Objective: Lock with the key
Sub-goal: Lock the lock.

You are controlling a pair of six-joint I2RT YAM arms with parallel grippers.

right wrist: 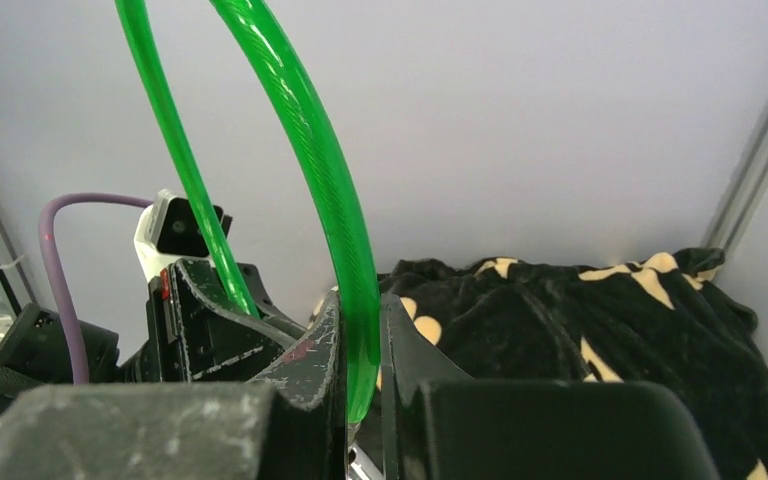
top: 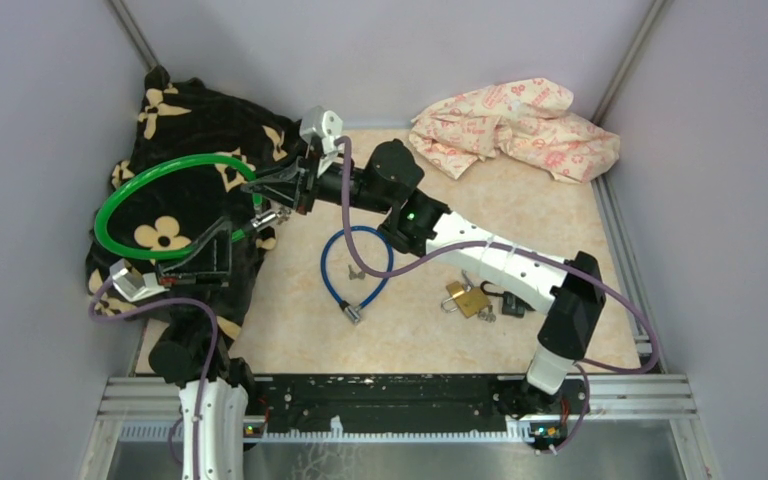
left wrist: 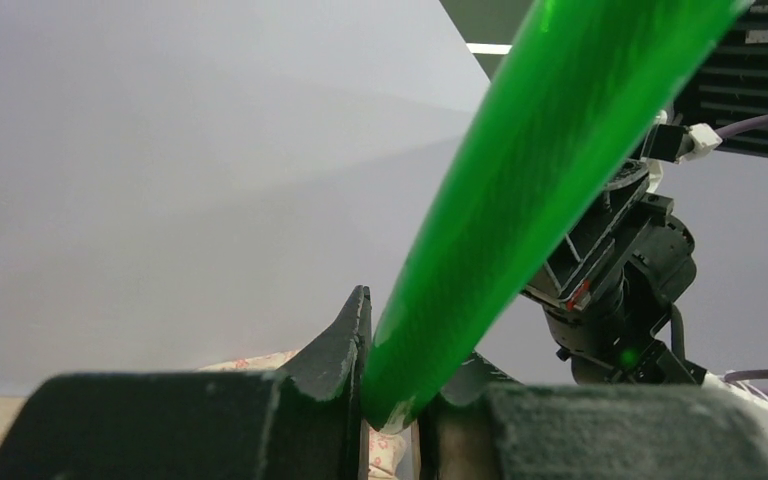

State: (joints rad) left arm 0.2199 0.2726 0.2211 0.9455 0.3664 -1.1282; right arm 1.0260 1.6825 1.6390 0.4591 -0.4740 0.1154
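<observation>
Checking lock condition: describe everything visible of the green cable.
The green cable is a glossy, translucent, plastic-looking tube bent into an open loop over the dark cloth. The left gripper clamps one end section and the right gripper clamps the other. A metal fitting shows near its ends.

No text, number or brand could be read in any view.
- Pink cloth [top: 515, 125]: a red print was seen, too small to be made out.
- White sticker [left wrist: 757, 36], top right of the left wrist view: marks were noted on it, but they were blurred beyond reading.
- Black cloth [top: 185, 130]: cream flower motifs were recorded in the top and right wrist views; no letters were legible among them.
</observation>
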